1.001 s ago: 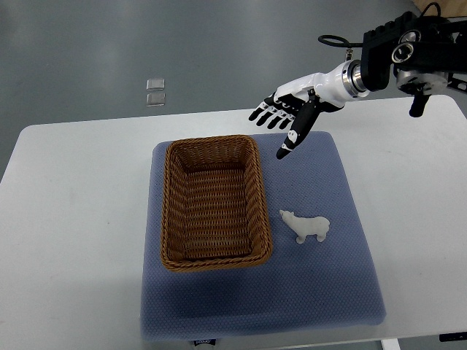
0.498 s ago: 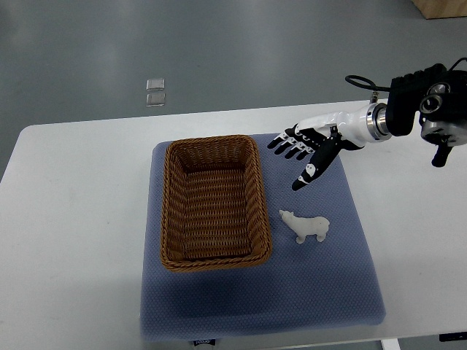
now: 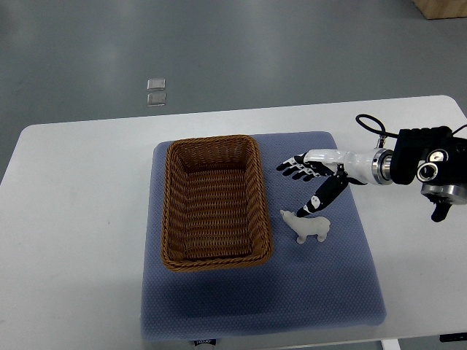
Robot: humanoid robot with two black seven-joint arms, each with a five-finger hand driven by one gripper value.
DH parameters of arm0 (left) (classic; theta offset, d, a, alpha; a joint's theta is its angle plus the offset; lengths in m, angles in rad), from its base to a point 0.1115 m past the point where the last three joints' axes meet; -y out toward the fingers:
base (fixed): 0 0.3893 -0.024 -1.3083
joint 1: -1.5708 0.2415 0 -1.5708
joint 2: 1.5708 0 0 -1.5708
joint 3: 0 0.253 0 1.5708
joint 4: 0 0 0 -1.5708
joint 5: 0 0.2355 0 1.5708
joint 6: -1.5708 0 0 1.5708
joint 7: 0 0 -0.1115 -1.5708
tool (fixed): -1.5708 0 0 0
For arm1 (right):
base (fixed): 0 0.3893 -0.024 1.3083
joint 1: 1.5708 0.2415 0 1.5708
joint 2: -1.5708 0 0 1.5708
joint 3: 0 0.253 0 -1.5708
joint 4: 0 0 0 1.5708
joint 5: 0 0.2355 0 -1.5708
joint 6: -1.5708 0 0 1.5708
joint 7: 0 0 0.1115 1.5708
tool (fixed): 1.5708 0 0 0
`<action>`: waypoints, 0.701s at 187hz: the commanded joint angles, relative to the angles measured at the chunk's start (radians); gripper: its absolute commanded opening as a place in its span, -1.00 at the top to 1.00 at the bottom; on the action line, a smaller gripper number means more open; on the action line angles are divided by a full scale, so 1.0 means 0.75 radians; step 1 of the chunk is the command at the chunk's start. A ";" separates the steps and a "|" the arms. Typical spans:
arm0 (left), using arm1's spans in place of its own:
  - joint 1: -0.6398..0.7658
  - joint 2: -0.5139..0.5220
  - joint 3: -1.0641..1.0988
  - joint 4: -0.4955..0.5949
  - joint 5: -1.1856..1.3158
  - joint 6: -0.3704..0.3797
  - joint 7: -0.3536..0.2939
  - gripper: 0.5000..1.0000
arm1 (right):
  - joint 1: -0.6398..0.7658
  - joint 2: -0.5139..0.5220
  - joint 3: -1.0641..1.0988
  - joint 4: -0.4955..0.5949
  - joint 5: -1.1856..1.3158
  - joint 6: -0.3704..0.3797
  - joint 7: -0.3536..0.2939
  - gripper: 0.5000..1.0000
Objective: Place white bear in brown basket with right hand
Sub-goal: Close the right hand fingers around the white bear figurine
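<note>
White worktop (image 3: 80,219) carries a blue mat (image 3: 328,292), and on the mat sits the brown wicker basket (image 3: 213,202), nothing in it. Just right of the basket stands the white bear (image 3: 306,226), on the mat. Above the bear, the right hand (image 3: 315,179) hangs with fingers spread and grasping nothing, its thumb tip right at the bear's back; whether they touch is unclear.

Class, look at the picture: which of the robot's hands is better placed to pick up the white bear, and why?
The right hand. It hovers open just above the white bear on the blue mat, beside the brown basket. No left hand is in view.
</note>
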 commanded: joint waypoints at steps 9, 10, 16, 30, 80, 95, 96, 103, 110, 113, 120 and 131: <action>0.000 0.000 0.000 -0.002 0.000 0.000 0.000 -1.00 | -0.094 -0.014 0.000 0.004 -0.094 -0.040 0.021 -0.68; 0.000 0.000 0.000 -0.002 0.000 0.000 0.000 -1.00 | -0.100 -0.016 0.002 0.004 -0.101 -0.042 0.021 -0.68; 0.000 0.000 0.000 -0.002 0.000 0.000 0.000 -1.00 | -0.113 -0.016 0.005 0.004 -0.115 -0.046 0.021 -0.68; 0.000 0.000 0.000 -0.002 0.000 0.000 0.000 -1.00 | -0.143 -0.016 0.011 0.004 -0.154 -0.074 0.023 -0.67; 0.000 0.000 0.000 -0.002 0.000 0.000 0.000 -1.00 | -0.213 0.000 0.013 0.004 -0.172 -0.142 0.043 -0.60; 0.000 0.000 0.000 -0.002 0.000 0.000 0.000 -1.00 | -0.225 0.004 0.015 0.004 -0.193 -0.156 0.064 -0.46; 0.000 0.000 0.000 -0.002 0.000 0.000 0.000 -1.00 | -0.225 0.004 0.015 0.004 -0.193 -0.156 0.064 -0.46; 0.000 0.000 0.000 -0.002 0.000 0.000 0.000 -1.00 | -0.225 0.007 0.015 0.004 -0.199 -0.168 0.070 -0.39; 0.000 0.000 0.000 -0.002 0.000 0.000 0.000 -1.00 | -0.227 0.007 0.015 0.004 -0.201 -0.177 0.074 -0.31; 0.000 0.000 0.000 -0.002 0.000 0.000 0.002 -1.00 | -0.231 0.007 0.015 0.004 -0.201 -0.181 0.078 -0.26; 0.000 0.000 0.000 -0.002 0.000 0.000 0.000 -1.00 | -0.235 0.009 0.015 0.004 -0.201 -0.185 0.078 -0.15; 0.000 0.000 0.000 -0.002 0.000 0.000 0.000 -1.00 | -0.237 0.009 0.015 0.004 -0.209 -0.187 0.082 0.03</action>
